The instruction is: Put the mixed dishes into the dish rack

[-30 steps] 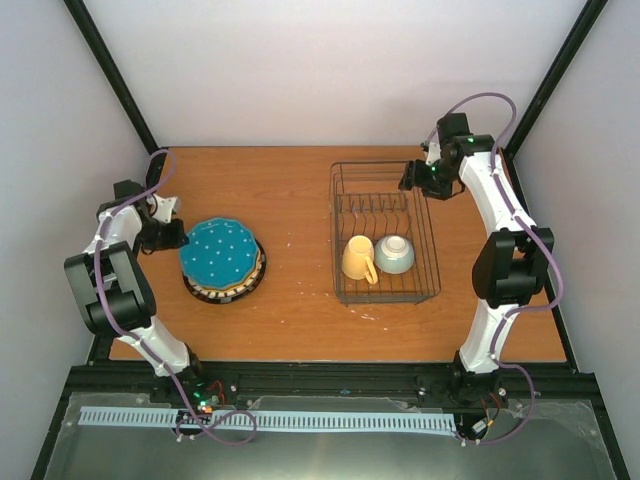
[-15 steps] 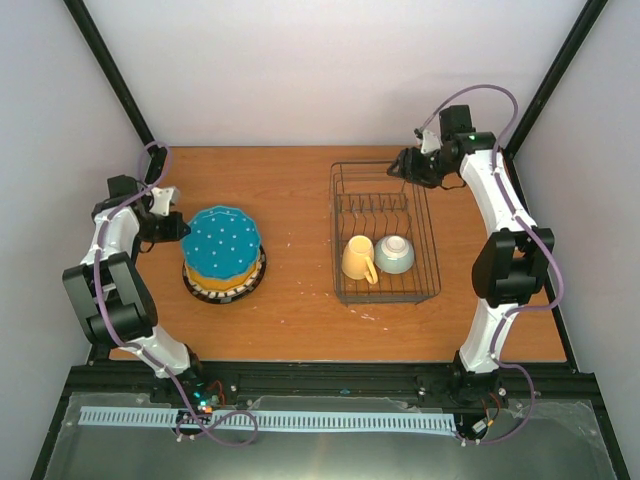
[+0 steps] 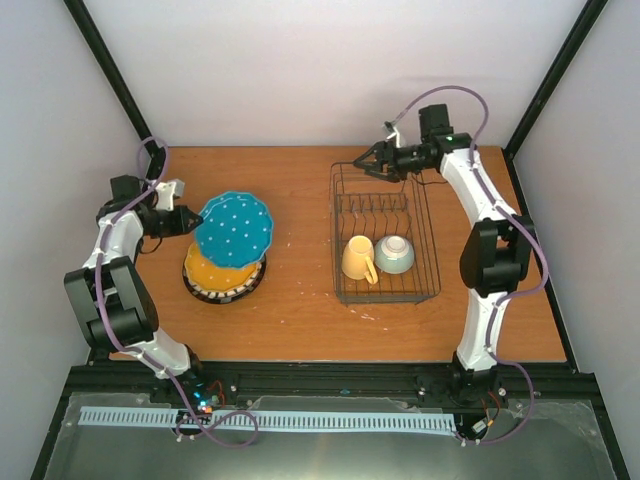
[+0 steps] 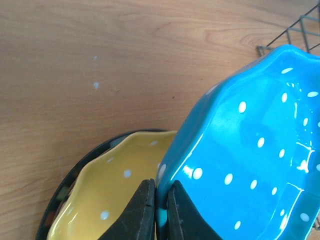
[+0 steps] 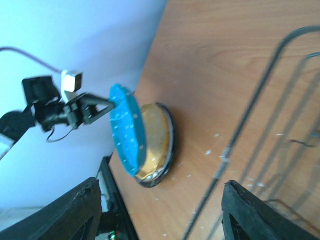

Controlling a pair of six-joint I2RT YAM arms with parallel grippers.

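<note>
My left gripper (image 3: pixel 192 219) is shut on the rim of the teal dotted plate (image 3: pixel 234 227) and holds it tilted above the stack; the fingers (image 4: pixel 145 210) pinch its edge (image 4: pixel 250 150). Below lies the orange dotted plate (image 3: pixel 215 273), also in the left wrist view (image 4: pixel 115 190), on a dark-rimmed plate (image 3: pixel 228 293). The dish rack (image 3: pixel 432 255) stands at the right with the pale yellow mug (image 3: pixel 358 260) and the pale green bowl (image 3: pixel 395 254) in its near part. My right gripper (image 3: pixel 365 163) is open and empty over the rack's far left corner, pointing left. The right wrist view shows the teal plate (image 5: pixel 126 127) and rack wires (image 5: pixel 250 115).
Upright plate slots (image 3: pixel 372 207) fill the far half of the rack. Black frame posts (image 3: pixel 110 75) stand at the back corners. The table's wooden top (image 3: pixel 300 200) lies between the stack and the rack.
My left gripper has lifted the teal plate off the stack and tilted it up, uncovering the orange plate. My right gripper has swung left across the rack's far end.
</note>
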